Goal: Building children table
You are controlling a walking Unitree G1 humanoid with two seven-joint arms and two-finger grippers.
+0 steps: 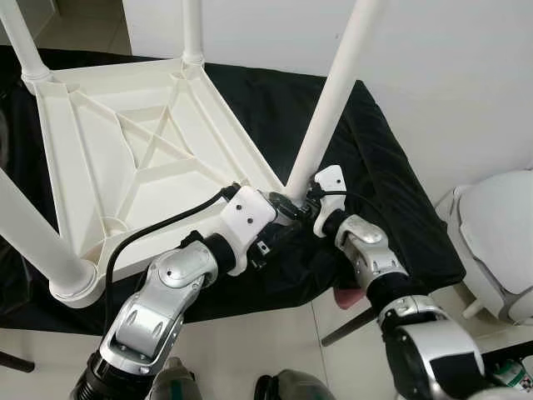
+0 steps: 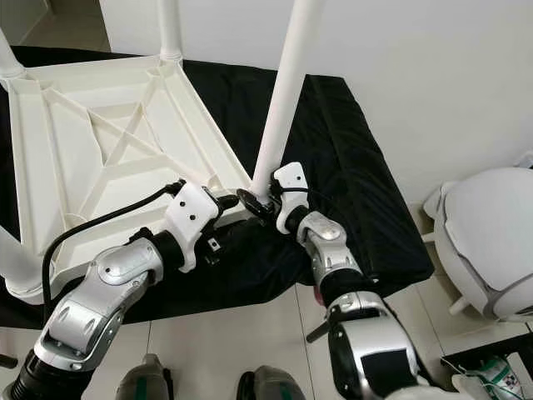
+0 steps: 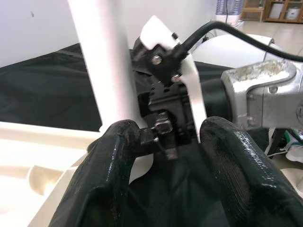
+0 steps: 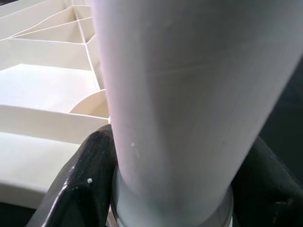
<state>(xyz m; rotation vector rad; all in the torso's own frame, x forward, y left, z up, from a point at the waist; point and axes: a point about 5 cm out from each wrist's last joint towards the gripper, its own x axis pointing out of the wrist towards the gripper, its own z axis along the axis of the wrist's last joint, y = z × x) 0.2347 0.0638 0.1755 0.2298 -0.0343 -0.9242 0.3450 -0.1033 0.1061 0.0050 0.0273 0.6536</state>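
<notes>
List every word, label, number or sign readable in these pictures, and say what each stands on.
None can be read: the table top, the leg that the right tool grips, the black cloth and the left tool bear no legible text.
Packet on the floor at the lower right: print too small to read.

My white plastic table top [image 1: 141, 158] lies upside down, ribbed underside up, on the black cloth [image 1: 375, 192], with white round legs [image 1: 333, 100] standing in its corners.
</notes>
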